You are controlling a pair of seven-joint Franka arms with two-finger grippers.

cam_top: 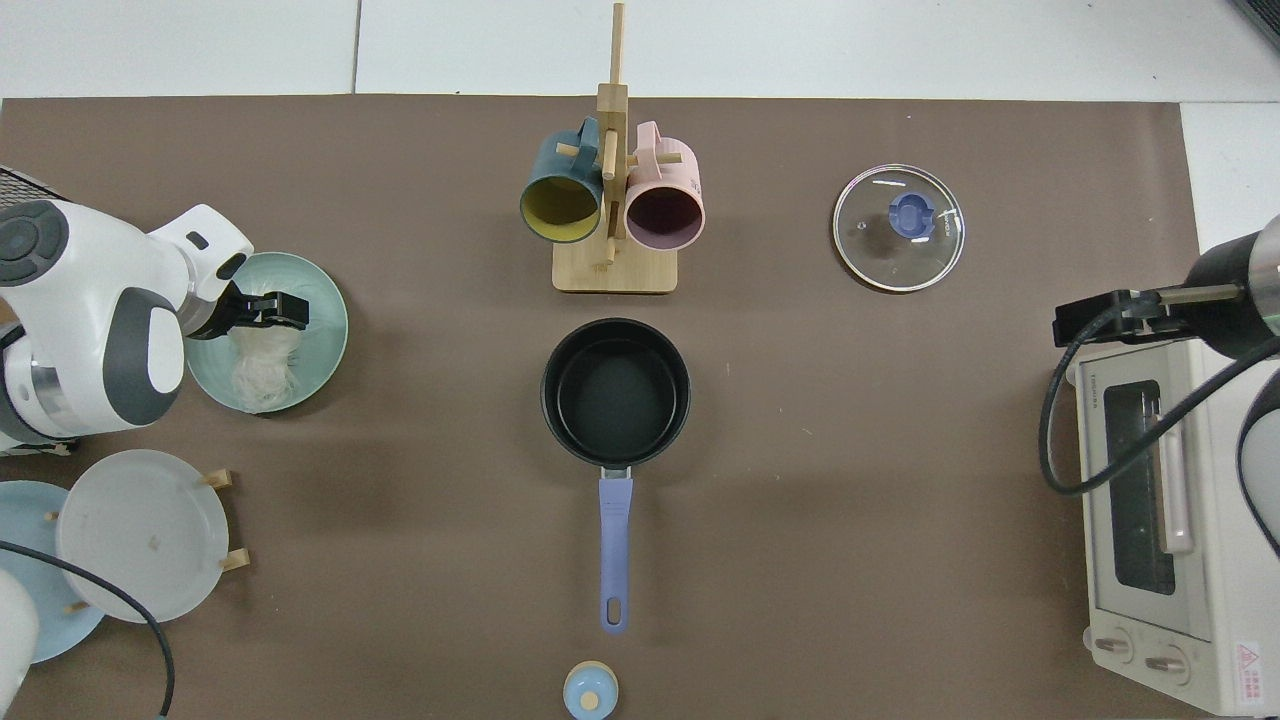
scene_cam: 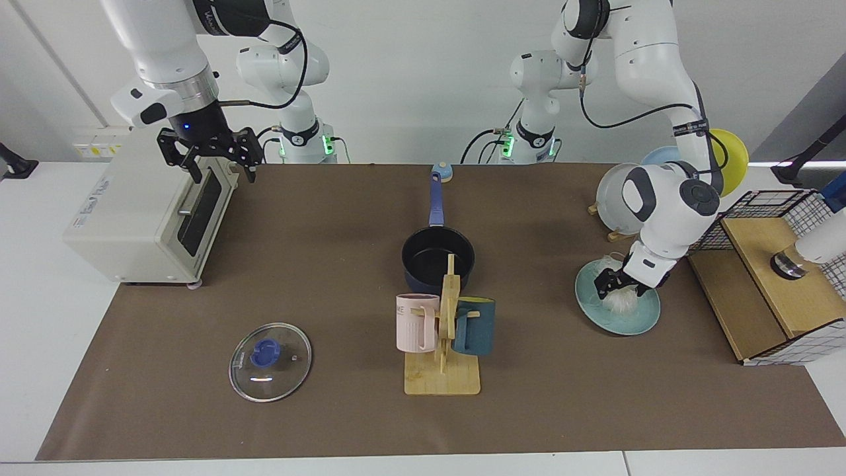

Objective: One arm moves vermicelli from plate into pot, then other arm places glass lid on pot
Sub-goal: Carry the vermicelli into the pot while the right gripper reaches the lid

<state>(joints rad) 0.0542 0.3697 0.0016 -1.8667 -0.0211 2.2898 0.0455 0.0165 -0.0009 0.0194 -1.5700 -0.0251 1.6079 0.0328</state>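
The white vermicelli (scene_cam: 622, 303) (cam_top: 262, 365) lies on the teal plate (scene_cam: 636, 322) (cam_top: 326, 340) at the facing view's right. My left gripper (scene_cam: 624, 289) (cam_top: 272, 310) is down on the plate, open, its fingers on either side of the bundle's top. The dark navy pot (scene_cam: 437, 261) (cam_top: 615, 392) sits mid-table, nothing inside, its blue handle pointing toward the arm bases. The glass lid (scene_cam: 269, 361) (cam_top: 898, 227) with its blue knob lies flat on the mat, far from both arms. My right gripper (scene_cam: 223, 173) (cam_top: 1090, 318) hangs open over the toaster oven's front edge.
A wooden mug stand (scene_cam: 443, 370) (cam_top: 612, 270) with a pink mug (scene_cam: 416, 322) and a dark teal mug (scene_cam: 474, 325) stands just in front of the pot. A white toaster oven (scene_cam: 142, 218), a plate rack (cam_top: 140, 535), a wire basket (scene_cam: 780, 277) and a small blue timer (cam_top: 590, 692) line the edges.
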